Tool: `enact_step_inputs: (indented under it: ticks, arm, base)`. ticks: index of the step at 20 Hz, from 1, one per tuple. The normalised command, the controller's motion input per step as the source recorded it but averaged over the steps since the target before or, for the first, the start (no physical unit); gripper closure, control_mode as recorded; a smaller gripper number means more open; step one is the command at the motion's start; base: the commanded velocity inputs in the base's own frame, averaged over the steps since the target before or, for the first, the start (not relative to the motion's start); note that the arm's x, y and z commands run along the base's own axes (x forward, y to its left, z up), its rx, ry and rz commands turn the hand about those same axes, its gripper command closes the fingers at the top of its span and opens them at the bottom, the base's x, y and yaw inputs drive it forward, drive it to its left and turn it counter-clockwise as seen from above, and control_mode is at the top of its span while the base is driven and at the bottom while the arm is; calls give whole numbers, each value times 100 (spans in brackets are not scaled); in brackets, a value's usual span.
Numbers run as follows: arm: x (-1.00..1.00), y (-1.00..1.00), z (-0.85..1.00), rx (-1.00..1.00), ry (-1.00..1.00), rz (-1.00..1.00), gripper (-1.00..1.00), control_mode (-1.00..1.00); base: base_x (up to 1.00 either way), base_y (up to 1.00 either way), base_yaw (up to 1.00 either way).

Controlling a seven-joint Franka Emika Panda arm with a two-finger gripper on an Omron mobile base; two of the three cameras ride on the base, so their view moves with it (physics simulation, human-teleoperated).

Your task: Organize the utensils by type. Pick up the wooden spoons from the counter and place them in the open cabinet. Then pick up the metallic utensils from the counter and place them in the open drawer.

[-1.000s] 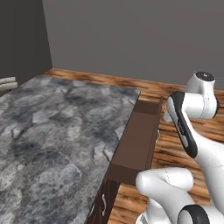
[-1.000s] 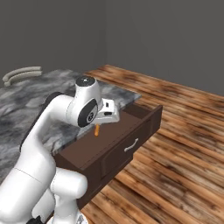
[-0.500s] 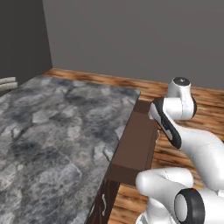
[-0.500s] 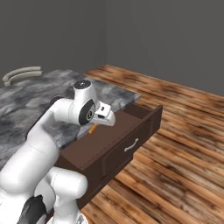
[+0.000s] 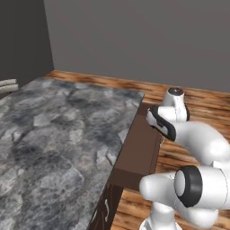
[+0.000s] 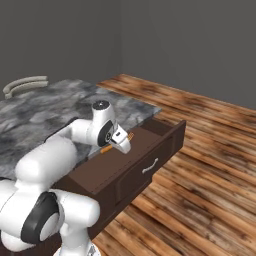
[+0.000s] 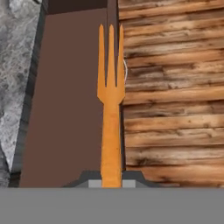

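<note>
My gripper (image 7: pixel 111 182) is shut on the handle of an orange three-tined fork (image 7: pixel 111 87), one of the metallic utensils. The fork points away along the right wall of the open drawer (image 7: pixel 65 109). In the right base view the gripper (image 6: pixel 122 142) hangs just above the drawer's brown inside (image 6: pixel 107 170), and the orange fork (image 6: pixel 106 148) sticks out on both sides of the hand. The drawer (image 5: pixel 139 148) stands pulled out from under the grey marbled counter (image 5: pixel 58 134). The wooden spoons are out of view.
A pale curved object (image 6: pixel 25 85) lies at the counter's far back left edge. The drawer front carries a silver handle (image 6: pixel 150 166). Wooden plank floor (image 6: pixel 210 150) spreads to the right of the drawer.
The arm has swung left and lowered, bringing the hand with the orange fork down closer over the open drawer. The grip stays shut.
</note>
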Motion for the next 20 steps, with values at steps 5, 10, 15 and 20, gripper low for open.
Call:
enact_step_inputs:
  ticks: [5, 10, 15, 20]
  arm:
    - [30, 0, -36, 1, 0, -14, 100, -100]
    - [35, -1, -39, 12, 0, -4, 100, -100]
    - [36, -6, -37, 16, 0, 0, 100, -100]
    - [33, -1, -34, 2, 0, 0, 100, -100]
  base:
    - [0, 0, 0]
    - [0, 0, 0]
    - [0, 0, 0]
    - [0, 0, 0]
